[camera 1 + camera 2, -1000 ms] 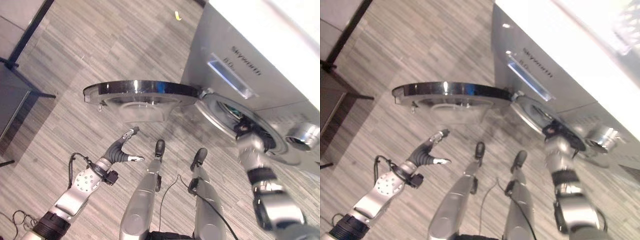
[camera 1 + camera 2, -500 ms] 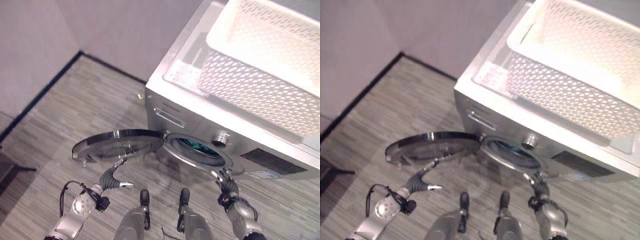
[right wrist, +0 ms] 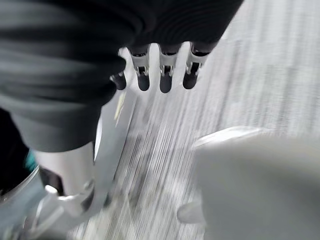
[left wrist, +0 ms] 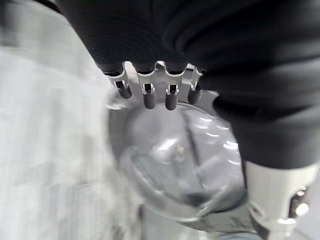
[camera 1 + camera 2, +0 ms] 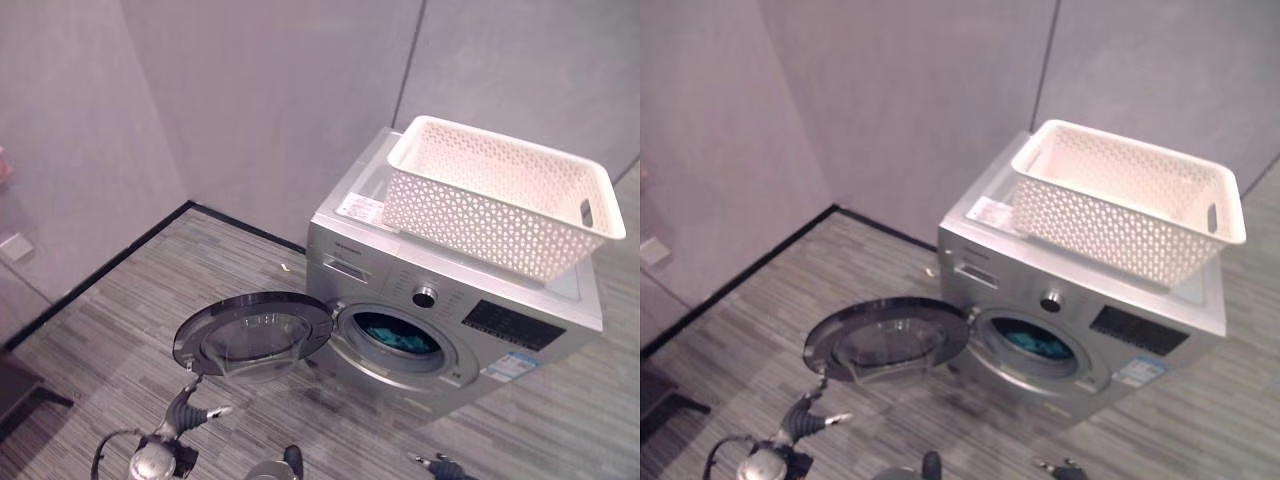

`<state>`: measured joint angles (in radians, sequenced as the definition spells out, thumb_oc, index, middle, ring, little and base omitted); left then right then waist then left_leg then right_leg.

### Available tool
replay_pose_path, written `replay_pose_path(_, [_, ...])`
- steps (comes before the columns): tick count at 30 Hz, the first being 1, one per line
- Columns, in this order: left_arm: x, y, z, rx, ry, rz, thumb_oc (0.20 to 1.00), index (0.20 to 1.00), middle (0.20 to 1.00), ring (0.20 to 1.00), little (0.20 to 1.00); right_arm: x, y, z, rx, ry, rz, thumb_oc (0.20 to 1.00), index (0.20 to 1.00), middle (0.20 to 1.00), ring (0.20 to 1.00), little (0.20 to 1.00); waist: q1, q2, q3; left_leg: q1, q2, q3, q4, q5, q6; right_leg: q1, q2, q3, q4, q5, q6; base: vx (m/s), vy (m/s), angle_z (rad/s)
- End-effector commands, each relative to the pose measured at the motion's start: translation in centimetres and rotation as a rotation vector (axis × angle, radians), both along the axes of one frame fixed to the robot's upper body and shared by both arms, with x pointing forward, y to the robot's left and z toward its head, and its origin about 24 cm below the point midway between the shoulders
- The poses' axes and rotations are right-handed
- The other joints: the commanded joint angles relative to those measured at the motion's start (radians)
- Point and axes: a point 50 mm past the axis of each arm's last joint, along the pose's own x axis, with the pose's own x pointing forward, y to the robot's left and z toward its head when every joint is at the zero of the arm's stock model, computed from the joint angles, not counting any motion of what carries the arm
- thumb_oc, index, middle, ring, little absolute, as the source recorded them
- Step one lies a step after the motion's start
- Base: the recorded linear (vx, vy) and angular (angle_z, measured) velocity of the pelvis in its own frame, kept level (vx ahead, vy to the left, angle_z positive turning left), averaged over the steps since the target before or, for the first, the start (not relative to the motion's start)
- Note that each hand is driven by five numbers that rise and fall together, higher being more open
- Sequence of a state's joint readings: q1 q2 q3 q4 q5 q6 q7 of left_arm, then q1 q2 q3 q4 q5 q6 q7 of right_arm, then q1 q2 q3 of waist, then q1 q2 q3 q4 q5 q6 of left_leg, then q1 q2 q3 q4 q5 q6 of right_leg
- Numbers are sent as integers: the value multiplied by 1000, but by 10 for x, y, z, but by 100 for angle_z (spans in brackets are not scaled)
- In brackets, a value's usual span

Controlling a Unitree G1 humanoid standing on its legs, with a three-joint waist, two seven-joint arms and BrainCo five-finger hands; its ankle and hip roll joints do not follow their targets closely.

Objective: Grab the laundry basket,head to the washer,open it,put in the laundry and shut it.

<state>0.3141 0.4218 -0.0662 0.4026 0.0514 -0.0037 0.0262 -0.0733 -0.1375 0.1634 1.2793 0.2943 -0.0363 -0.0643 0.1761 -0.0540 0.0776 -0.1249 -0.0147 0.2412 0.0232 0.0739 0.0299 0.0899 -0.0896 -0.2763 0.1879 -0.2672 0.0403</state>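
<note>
Laundry basket (image 5: 500,195) atop washer (image 5: 455,310); right hand (image 5: 440,466) since withdrawn from drum, left hand (image 5: 185,410) relaxed, both empty.

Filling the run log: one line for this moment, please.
washer door: open | drum: teal laundry inside | laundry basket: on washer top | left hand: open, below door | right hand: open

Both eye views look down from afar at the washer (image 5: 450,320); wrist views sit close
</note>
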Motion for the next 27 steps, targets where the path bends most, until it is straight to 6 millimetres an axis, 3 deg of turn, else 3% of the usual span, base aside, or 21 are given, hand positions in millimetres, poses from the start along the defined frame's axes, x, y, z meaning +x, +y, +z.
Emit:
replay_pose_path(1, [31,-12,18,-31,-149,-24,1000,1000,1000,1000,1000,-1,-8,1,-71,15,87,1000,1000,1000,1000,1000,30,23,-4,17,23,-75,-59,-21,-3,48,22,14,-142,94,45,-245,-136,-23])
replay_pose_path(5, [40,-14,17,-34,-167,3,1000,1000,1000,1000,1000,6,-14,4,-91,-20,80,1000,1000,1000,1000,1000,20,23,10,-36,51,-48,-20,16,-45,63,30,-35,-198,100,32,-178,-61,1])
replay_pose_path(6, [53,-11,24,-12,-211,33,1000,1000,1000,1000,1000,7,-19,6,-110,-28,84,1000,1000,1000,1000,1000,-3,23,25,-70,103,38,51,20,-73,62,27,-72,-215,100,19,-274,-30,50])
replay_pose_path(7, [54,-8,25,0,-225,59,1000,1000,1000,1000,1000,3,-21,5,-120,-16,90,1000,1000,1000,1000,1000,-9,22,26,-75,136,61,68,35,-84,64,25,-78,-219,96,12,-183,-3,64])
replay_pose_path(8, [54,-8,25,0,-225,60,1000,1000,1000,1000,1000,3,-21,5,-120,-16,91,1000,1000,1000,1000,1000,-9,22,26,-76,137,61,69,35,-85,64,25,-78,-219,96,12,-8,60,54])
replay_pose_path(9, [58,6,34,55,-271,116,1000,1000,1000,1000,1000,-9,-26,3,-139,27,107,1000,1000,1000,1000,1000,-10,18,26,-76,179,17,67,63,-101,71,12,-78,-225,96,10,48,80,34])
replay_pose_path(11, [66,24,51,140,-357,183,1000,1000,1000,1000,1000,-22,-30,0,-152,72,111,1000,1000,1000,1000,1000,-5,18,23,-71,195,-116,37,77,-117,84,1,-60,-234,99,15,96,118,-1])
replay_pose_path(12, [74,34,64,211,-416,193,1000,1000,1000,1000,1000,-30,-31,-1,-156,96,101,1000,1000,1000,1000,1000,-20,23,20,-60,206,-144,16,81,-125,91,-7,-65,-233,99,19,130,145,-30])
replay_pose_path(14, [88,49,80,302,-485,237,1000,1000,1000,1000,1000,-48,-33,-4,-155,133,91,1000,1000,1000,1000,1000,-61,34,-2,-19,229,-85,-18,77,-132,107,-12,-77,-237,101,27,171,180,-19])
replay_pose_path(17, [101,78,107,408,-542,301,1000,1000,1000,1000,1000,-61,-36,-5,-162,171,101,1000,1000,1000,1000,1000,-80,45,-39,29,194,-83,-58,53,-129,123,-35,-68,-241,109,37,201,182,14])
replay_pose_path(18, [102,78,108,408,-542,301,1000,1000,1000,1000,1000,-60,-36,-5,-162,171,101,1000,1000,1000,1000,1000,-80,44,-38,29,194,-82,-59,53,-129,123,-35,-68,-241,109,38,155,187,-11])
replay_pose_path(19, [111,97,127,508,-552,307,1000,1000,1000,1000,1000,-61,-35,-5,-152,167,111,1000,1000,1000,1000,1000,-96,47,-49,46,185,-57,-66,44,-127,117,-51,-61,-238,123,50,110,171,-29])
replay_pose_path(23, [131,129,168,615,-551,311,1000,1000,1000,1000,1000,-43,-29,-3,-154,117,224,1000,1000,1000,1000,1000,-112,44,-45,69,161,-22,-97,26,-110,88,-75,-31,-240,152,83,61,168,-43])
replay_pose_path(26, [155,138,201,589,-591,340,1000,1000,1000,1000,1000,-20,-23,2,-152,36,279,1000,1000,1000,1000,1000,-135,43,-16,41,156,-9,-91,23,-102,43,-87,-18,-243,179,95,-70,101,-22])
replay_pose_path(27, [157,137,202,589,-593,338,1000,1000,1000,1000,1000,-20,-23,2,-151,35,276,1000,1000,1000,1000,1000,-133,41,-16,40,156,-9,-91,23,-102,42,-87,-18,-243,179,95,-170,83,-18])
